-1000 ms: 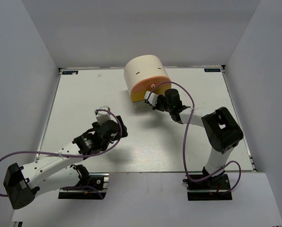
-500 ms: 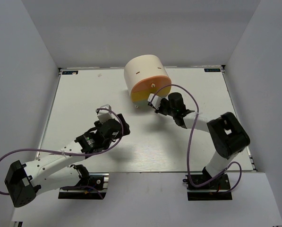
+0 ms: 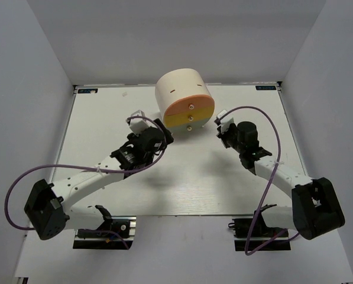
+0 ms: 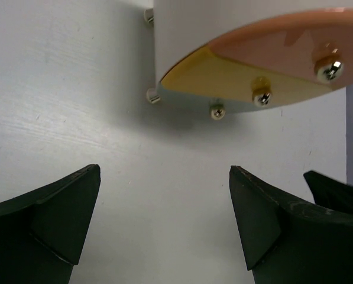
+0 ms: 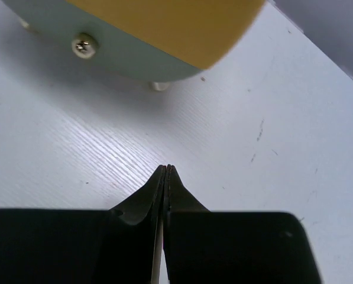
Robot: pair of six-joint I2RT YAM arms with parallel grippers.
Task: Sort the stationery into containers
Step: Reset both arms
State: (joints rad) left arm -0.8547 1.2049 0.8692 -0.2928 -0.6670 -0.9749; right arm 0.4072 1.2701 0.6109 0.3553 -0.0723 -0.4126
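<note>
I log the left pincer (image 4: 164,171) wide open and empty, just left of the cabinet (image 3: 182,92) front, knobs (image 4: 261,94) ahead-right. The right pincer (image 5: 166,168) is closed and empty, at the cabinet's right. Drawers (image 3: 189,120) all shut; no stationery visible.

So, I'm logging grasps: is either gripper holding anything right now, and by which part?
Nothing is held. The left gripper stands open and empty facing the drawer cabinet. The right gripper is shut on nothing, just off the cabinet's front.

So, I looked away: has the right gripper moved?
Yes. In the top view the right gripper has pulled away to the right from the front of the cabinet, and now sits shut, clear of it.
</note>
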